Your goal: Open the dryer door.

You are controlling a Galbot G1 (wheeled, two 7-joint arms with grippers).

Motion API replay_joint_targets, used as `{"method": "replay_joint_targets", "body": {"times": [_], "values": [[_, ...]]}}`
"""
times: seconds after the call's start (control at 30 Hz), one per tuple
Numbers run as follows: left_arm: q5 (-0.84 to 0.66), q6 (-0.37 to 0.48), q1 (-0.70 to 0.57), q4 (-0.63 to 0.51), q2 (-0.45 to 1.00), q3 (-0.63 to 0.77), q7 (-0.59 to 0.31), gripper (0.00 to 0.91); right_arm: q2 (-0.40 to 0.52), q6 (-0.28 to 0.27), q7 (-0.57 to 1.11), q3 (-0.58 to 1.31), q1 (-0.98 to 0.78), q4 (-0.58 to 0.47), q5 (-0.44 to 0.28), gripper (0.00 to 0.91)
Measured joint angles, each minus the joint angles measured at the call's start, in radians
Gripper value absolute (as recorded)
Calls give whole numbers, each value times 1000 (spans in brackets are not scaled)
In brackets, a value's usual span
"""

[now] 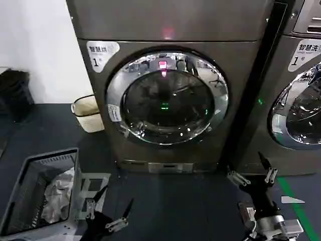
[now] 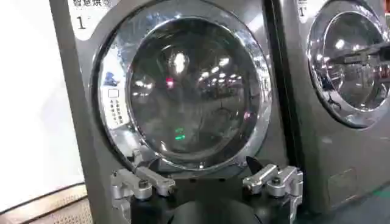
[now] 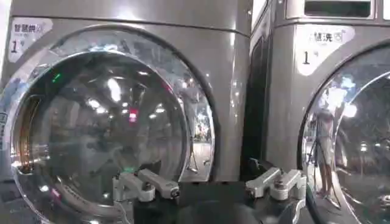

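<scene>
Centrally, the grey dryer point(image 1: 170, 95) is seen standing on the dark floor point(image 1: 165, 201), and a neighbouring machine point(image 1: 296, 85) of the same kind is set just beside it on the robot's right. The dryer door point(image 1: 167, 98) is found on the front of the dryer, closed flush against it: a shiny chrome ring around dark tinted glass, with a small white sticker point(image 1: 114, 113) on the ring's left side. A grey laundry basket point(image 1: 35, 193) with crumpled pale cloth inside is placed on the floor at the lower left, and a small cream bin point(image 1: 88, 113) is seen against the wall just left of the dryer. The left gripper point(image 1: 108, 213) is held low, in front of and below the door, well apart from it, with its jaws spread apart. The right gripper point(image 1: 251, 175) is held low before the gap between the two machines, its jaws likewise spread and nothing gripped.
</scene>
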Motion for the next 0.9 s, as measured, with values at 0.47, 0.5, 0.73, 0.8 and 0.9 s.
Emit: {"method": "replay_joint_targets", "body": {"times": [0.47, 0.5, 0.73, 0.8, 0.9], "values": [[0, -1, -2, -9, 15, -16, 5, 907, -364, -34, -206, -246, 355, -269, 190, 907], [1, 1, -5, -8, 14, -17, 6, 907, -376, -26, -215, -276, 392, -292, 190, 907], [6, 3, -5, 16, 11, -24, 6, 907, -380, -19, -235, -490, 660, -497, 194, 907], [7, 2, -6, 20, 9, -25, 6, 907, -366, -19, -243, -543, 724, -551, 191, 907], [12, 0, -5, 22, 3, -22, 6, 907, -342, -16, -257, -616, 813, -622, 180, 907]]}}
